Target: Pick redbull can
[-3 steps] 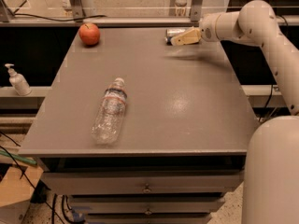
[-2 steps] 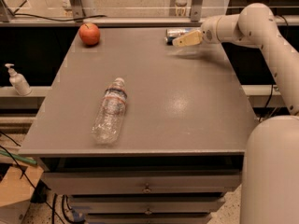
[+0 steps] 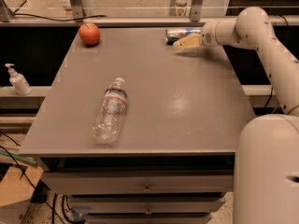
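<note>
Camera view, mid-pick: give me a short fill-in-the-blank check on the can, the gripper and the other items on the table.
1. The slim blue-and-silver redbull can lies on its ____ at the far edge of the grey table.
2. The tan gripper is close beside the ____, on its near side.
3. Of the round red apple and the clear plastic water bottle, the ____ is nearer the camera.

Missing words: side; can; bottle.

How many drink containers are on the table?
2. The redbull can lies at the far edge, beside the claw; the plastic bottle lies on its side near the front left. None seems hidden.
</note>
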